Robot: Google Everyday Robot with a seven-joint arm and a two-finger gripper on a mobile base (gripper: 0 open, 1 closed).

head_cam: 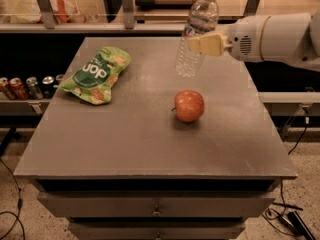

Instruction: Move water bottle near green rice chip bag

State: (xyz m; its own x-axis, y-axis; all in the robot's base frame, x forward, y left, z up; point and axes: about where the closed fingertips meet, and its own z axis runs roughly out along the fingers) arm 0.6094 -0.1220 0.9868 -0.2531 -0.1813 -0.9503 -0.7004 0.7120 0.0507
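The water bottle [196,31] is clear, ribbed, with a white cap, and hangs tilted above the back right of the table. My gripper [204,44] reaches in from the right and is shut on the bottle's middle, holding it off the surface. The green rice chip bag [96,74] lies flat on the table's left side, well to the left of the bottle.
A red-orange apple [189,105] sits near the middle of the grey table [150,149], below the bottle. Several drink cans [25,86] stand on a lower shelf at the left. A railed shelf runs behind the table. Drawers are under the front edge.
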